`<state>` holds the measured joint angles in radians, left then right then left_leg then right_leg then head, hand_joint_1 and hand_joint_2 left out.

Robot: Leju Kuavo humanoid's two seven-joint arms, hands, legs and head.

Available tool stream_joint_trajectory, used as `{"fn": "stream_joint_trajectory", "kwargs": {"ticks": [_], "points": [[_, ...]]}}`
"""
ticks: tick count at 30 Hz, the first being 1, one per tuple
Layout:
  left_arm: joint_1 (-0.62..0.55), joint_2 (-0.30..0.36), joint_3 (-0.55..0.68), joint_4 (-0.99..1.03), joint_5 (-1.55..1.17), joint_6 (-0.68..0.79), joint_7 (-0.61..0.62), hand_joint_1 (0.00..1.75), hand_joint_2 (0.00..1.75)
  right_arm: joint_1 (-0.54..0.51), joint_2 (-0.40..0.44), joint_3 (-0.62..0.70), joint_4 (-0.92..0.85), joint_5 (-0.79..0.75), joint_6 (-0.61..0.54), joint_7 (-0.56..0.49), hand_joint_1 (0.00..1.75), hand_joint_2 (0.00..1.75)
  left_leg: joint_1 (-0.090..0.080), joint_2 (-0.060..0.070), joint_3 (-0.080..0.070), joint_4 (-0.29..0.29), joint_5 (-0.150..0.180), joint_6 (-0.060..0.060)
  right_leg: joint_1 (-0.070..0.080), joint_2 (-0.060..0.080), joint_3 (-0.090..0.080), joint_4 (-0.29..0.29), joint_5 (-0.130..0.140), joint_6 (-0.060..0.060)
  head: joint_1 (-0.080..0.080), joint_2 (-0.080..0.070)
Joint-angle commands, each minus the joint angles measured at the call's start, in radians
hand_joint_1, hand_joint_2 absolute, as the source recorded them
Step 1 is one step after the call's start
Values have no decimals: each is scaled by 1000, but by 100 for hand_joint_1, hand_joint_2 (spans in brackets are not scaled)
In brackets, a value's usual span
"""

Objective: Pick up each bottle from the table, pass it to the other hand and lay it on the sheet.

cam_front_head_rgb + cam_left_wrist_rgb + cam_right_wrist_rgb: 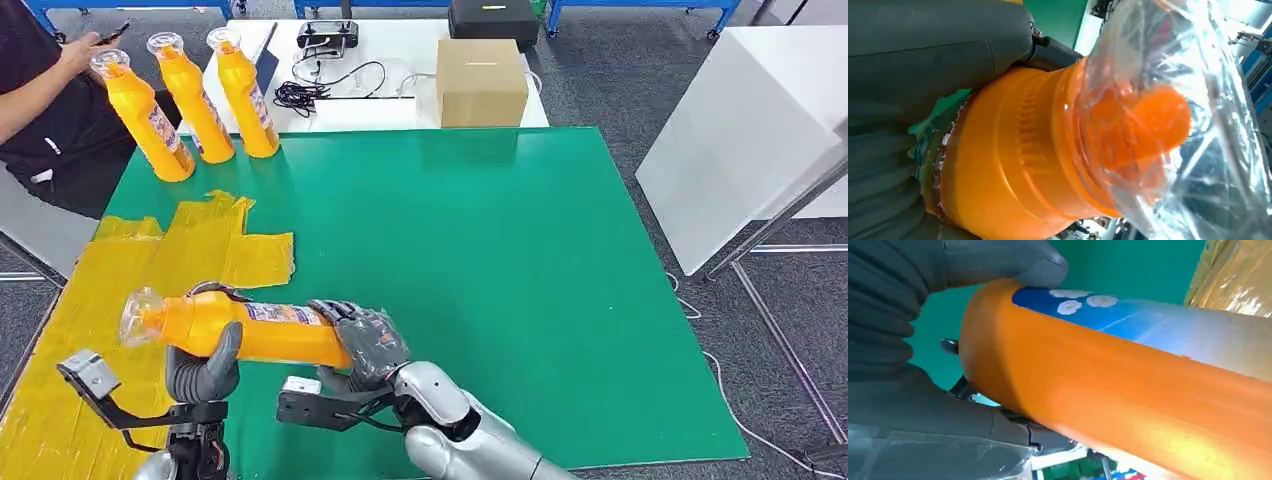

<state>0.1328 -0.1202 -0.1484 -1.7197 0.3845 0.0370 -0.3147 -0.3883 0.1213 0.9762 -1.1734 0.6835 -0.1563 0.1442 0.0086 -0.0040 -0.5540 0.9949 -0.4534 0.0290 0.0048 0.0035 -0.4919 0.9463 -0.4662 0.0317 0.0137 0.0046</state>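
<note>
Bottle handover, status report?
Both hands, left and right, grip the bottle, level above the sheet. Three bottles wait upright. Nothing blocking.

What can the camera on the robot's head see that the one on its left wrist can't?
Head view alone: three more bottles standing at the far edge of the green table, the yellow sheet, a cardboard box, and the right hand gripping the held bottle's base. Left wrist view alone: the orange cap up close under clear wrap. Both: the held bottle and the left hand gripping it.

Glossy orange plastic bottle with clear crinkled film cap wrap, crumpled shiny yellow sheet, matt green tabletop
</note>
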Motion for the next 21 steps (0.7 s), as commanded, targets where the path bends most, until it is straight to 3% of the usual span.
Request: {"fn": "stream_joint_trajectory", "kwargs": {"ticks": [1, 4, 8, 11, 21], "points": [[-11, 5, 33, 14, -104, 53, -31, 175, 175, 93, -107, -92, -136, 51, -99, -7, 0, 0, 0, -3, 2, -1, 0, 0, 0, -4, 3, -2, -1, 1, 0, 0], [-7, 16, 66, -4, -195, 102, -61, 175, 175, 165, -155, -148, -263, 68, -127, -31, 0, 0, 0, -3, -1, 0, 0, 0, 0, -3, 1, -1, -1, 1, 0, 0], [-4, 36, 122, -35, -475, 273, -134, 175, 175, 340, -208, -267, -482, 94, -196, -100, 0, 0, 0, -4, -1, 0, 0, -1, -1, -4, 1, -1, -1, 0, 0, 0], [6, 45, 175, -42, -681, 369, -140, 175, 175, 444, -206, -339, -600, 115, -222, -135, 0, 0, 0, -4, -2, 0, 0, 0, 0, -4, 0, -1, -1, 0, 0, 0], [5, 38, 179, -36, -685, 369, -143, 175, 175, 445, -197, -341, -600, 121, -216, -136, 0, 0, 0, -1, -2, 0, 0, -1, 0, -2, -1, 0, 0, 0, 0, 0]]}}
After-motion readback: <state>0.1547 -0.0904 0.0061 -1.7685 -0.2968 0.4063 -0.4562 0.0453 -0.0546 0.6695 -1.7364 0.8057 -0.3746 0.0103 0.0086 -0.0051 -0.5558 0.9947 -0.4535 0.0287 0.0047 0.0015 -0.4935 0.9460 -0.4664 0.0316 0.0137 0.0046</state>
